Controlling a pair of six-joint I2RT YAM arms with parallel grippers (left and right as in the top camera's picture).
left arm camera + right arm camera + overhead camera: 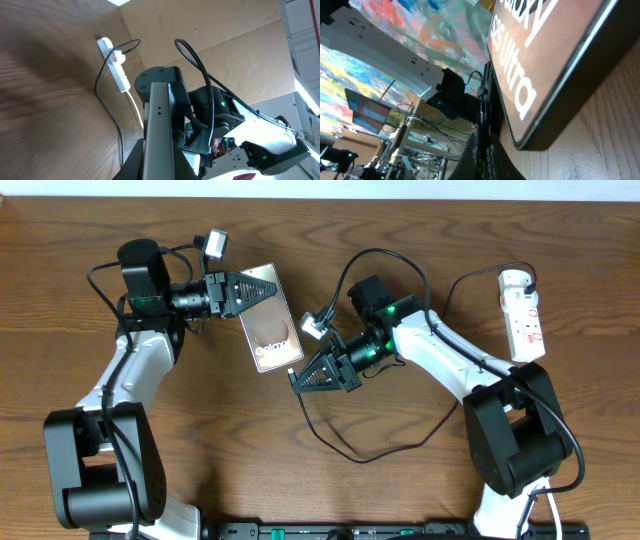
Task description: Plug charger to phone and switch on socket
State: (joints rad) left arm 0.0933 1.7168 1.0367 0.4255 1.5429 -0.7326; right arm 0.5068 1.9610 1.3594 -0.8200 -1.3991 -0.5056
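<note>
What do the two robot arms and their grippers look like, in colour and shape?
The left arm and right arm match: black bases and joints, white links between. The left gripper and right gripper are black triangular frames, each with a small pale camera. Black cables loop along both; green lights glow on the right arm.

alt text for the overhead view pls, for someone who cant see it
Two robot arms meet at a face-up phone above a wooden table: the left gripper clamps its top end, and the right gripper holds the charger tip at its bottom edge. The black cable loops across the table, and a white socket lies far right.
</note>
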